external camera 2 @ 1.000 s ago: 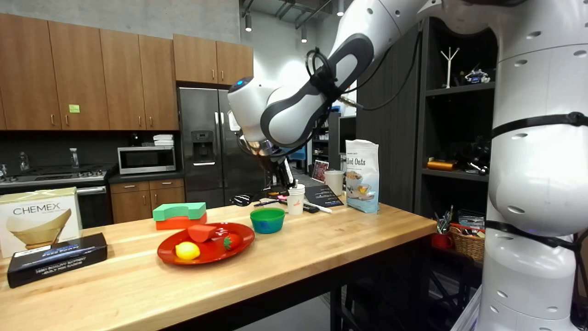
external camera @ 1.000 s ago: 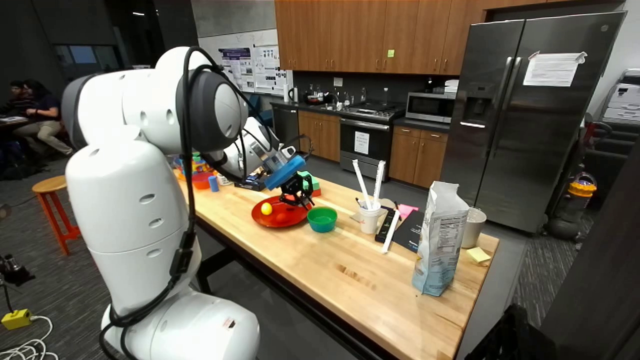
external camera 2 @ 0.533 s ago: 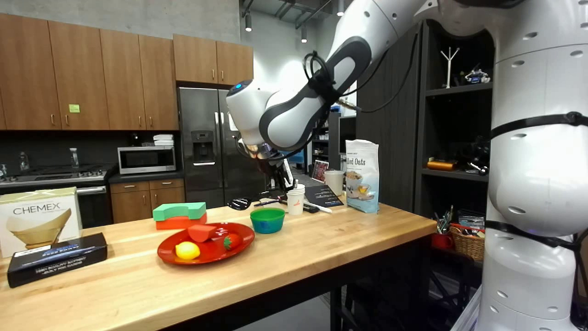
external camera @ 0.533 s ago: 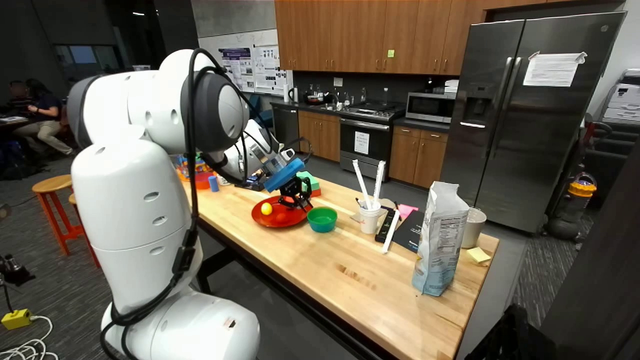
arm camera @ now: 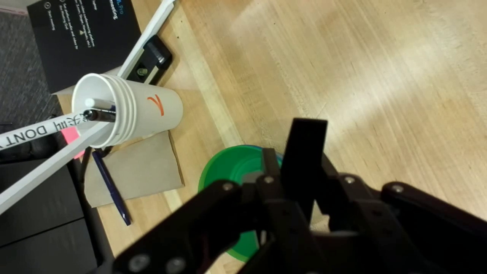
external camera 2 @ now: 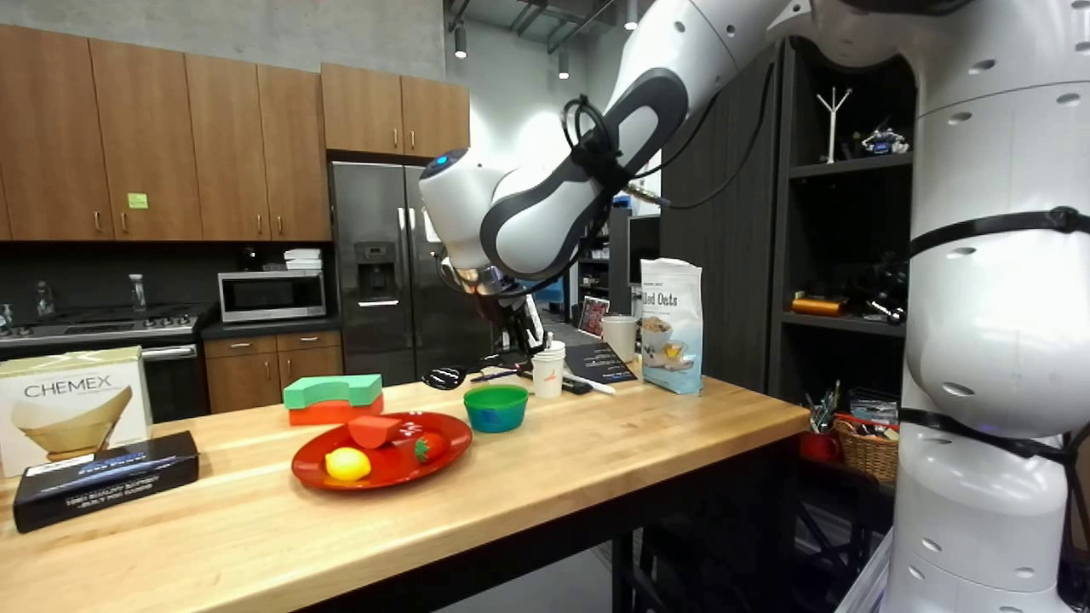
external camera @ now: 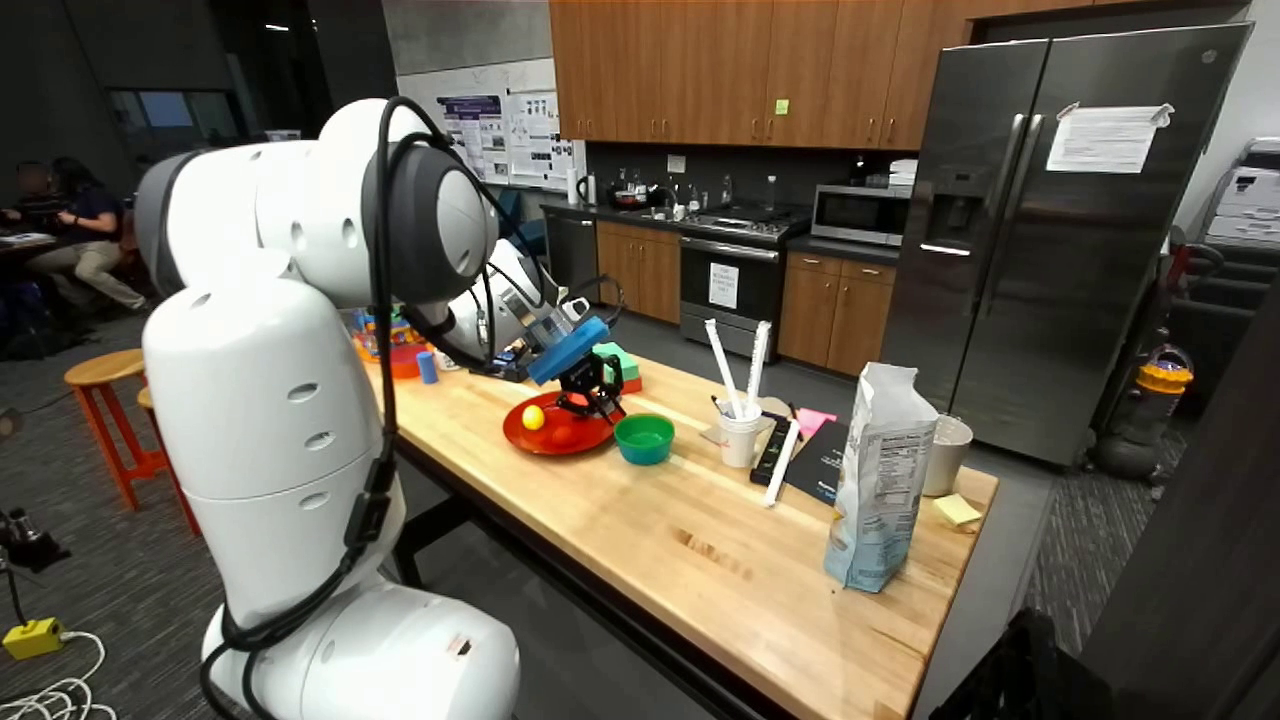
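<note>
In an exterior view, my hand point(arm camera: 288, 163) stays pinched on a black slotted utensil point(external camera 2: 444, 378), which has dipped slightly within a second, left of the round green plastic bowl point(external camera 2: 496, 415).

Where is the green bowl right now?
In both exterior views, the green bowl is on the table, right of the red plate and left of the white cups; in the wrist view, the gripper partly hides it.

Matt fingers point(arm camera: 270, 163) with metal screws point(arm camera: 269, 179), smooth plastic bowl point(external camera 2: 498, 417), glossy plate point(external camera 2: 396, 471) (the tabletop point(external camera 2: 562, 460), lightly shiny wood).
</note>
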`<state>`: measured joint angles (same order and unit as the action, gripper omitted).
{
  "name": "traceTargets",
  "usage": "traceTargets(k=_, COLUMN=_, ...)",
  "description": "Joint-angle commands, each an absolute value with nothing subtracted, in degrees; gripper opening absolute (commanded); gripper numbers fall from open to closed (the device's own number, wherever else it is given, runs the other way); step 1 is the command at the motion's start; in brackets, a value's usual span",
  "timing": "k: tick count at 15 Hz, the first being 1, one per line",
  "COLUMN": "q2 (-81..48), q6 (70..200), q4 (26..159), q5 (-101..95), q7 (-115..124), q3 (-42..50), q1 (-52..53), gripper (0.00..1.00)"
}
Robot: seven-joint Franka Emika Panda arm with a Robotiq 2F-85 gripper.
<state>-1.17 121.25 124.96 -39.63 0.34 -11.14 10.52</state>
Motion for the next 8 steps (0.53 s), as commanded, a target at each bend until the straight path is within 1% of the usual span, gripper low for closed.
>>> traceTargets(k=1, q2=-1.19, q6=121.15, q4=124.87, q5=-39.57, q7=0.30, q3=-10.99, q1=10.70, gripper=0.25)
traceTargets(k=2, q2=-1.19, q6=121.72, q4=124.93, q5=-39.67, q7=0.43, q3=-10.94, q1=10.65, gripper=0.06)
traceTargets(k=8, q2=-0.63, q6=119.25, q4=125.14, q5=-62.33, q7=8.72, q3=-12.03, q1=12.34, gripper=0.06)
